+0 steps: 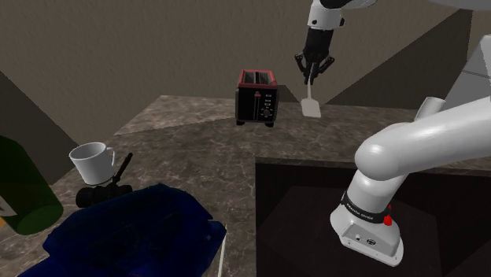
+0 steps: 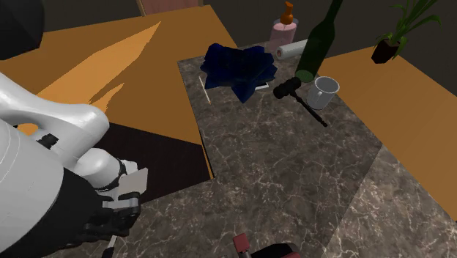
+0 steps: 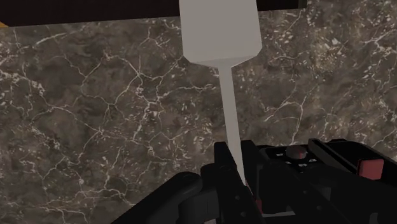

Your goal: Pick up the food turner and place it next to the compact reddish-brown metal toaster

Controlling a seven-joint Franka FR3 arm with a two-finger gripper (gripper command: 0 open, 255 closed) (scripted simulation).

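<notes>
White and unmarked, the food turner (image 3: 221, 35) is being gripped by its thin handle between the black fingers (image 3: 222, 167) of the gripper (image 1: 313, 75); the jaws are being closed onto the handle from both sides; the blade is being hung downward over the dark marbled countertop (image 1: 189, 149), near its far edge, and is being judged as clear of the stone; in the shoulder view the turner is being carried just beside the dark, red-rimmed toaster (image 1: 257, 97), on that view's right and apart from it. The step in hand is being judged as the carry toward placement; the pick is being taken as complete and the placing as not yet done; the next move is being judged to call for a lowering of the hand until the blade is resting on bare stone beside the toaster, then a release of the fingers; contact between blade and toaster is being treated as the risk. The arm (image 1: 409, 142) is being reached up and away from the stand (image 1: 370, 236); a large white joint is being folded just above the stand, and the hand is being pointed downward over the countertop
</notes>
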